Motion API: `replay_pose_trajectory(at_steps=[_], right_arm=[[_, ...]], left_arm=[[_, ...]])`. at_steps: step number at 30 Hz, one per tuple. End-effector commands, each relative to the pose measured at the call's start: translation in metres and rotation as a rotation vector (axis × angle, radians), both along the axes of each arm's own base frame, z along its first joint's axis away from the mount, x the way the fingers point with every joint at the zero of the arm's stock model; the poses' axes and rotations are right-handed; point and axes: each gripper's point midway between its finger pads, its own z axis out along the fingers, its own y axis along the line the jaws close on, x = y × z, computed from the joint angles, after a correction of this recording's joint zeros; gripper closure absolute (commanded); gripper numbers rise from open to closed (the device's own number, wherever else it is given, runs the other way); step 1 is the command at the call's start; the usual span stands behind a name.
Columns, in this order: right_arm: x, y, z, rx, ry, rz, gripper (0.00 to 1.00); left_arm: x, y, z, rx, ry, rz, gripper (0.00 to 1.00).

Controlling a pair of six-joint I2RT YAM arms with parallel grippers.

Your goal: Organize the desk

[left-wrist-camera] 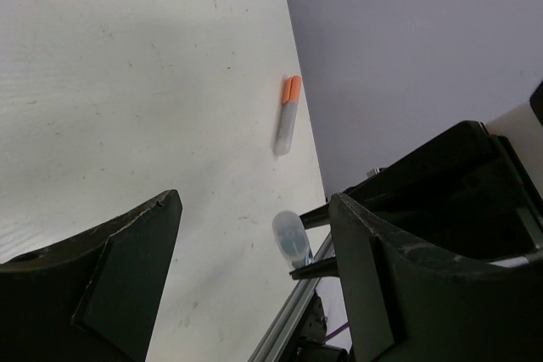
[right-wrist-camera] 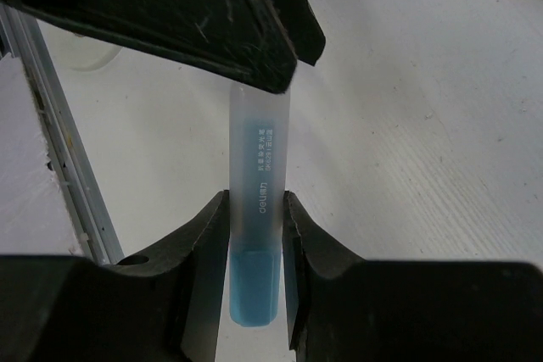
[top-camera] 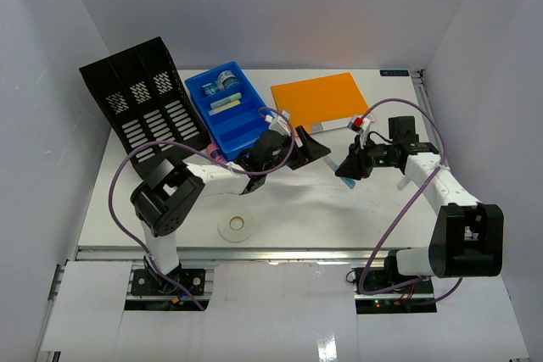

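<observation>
Right gripper (right-wrist-camera: 255, 209) is clamped on a blue highlighter (right-wrist-camera: 259, 150), holding it above the desk (top-camera: 322, 209) that spreads below. Just ahead of its tips, the left gripper (left-wrist-camera: 254, 209) stands with jaws spread and the pen's free end between them, seemingly not yet gripped. This looks like a handover. Next, the left jaws should close squarely before the right lets go. Beyond the left gripper sits the blue tray (top-camera: 246, 133), a likely destination.

Left pincer (left-wrist-camera: 254, 281) gapes, right pincer (right-wrist-camera: 254, 209) grips.
</observation>
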Motion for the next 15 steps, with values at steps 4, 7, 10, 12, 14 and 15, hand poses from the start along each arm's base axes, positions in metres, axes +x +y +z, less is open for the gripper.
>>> replay_pose_trajectory(at_steps=[4, 7, 10, 12, 14, 15], right_arm=[[0.013, -0.002, 0.009, -0.008, -0.068, -0.048, 0.90], [0.016, -0.004, 0.009, -0.018, -0.069, -0.069, 0.90], [0.020, -0.006, 0.006, -0.031, -0.071, -0.097, 0.89], [0.023, -0.008, 0.005, -0.037, -0.067, -0.124, 0.90], [0.027, -0.009, 0.004, -0.044, -0.059, -0.151, 0.91], [0.027, -0.009, 0.003, -0.046, -0.058, -0.158, 0.91]], left_arm=[[0.005, -0.026, 0.014, -0.033, -0.021, -0.004, 0.27], [0.003, -0.028, 0.008, -0.028, -0.008, -0.008, 0.32], [0.001, -0.030, 0.005, -0.032, -0.001, -0.011, 0.37], [0.001, -0.032, 0.007, -0.038, -0.001, -0.010, 0.45], [0.001, -0.035, 0.009, -0.040, -0.002, -0.015, 0.48], [0.002, -0.036, 0.010, -0.040, -0.003, -0.017, 0.49]])
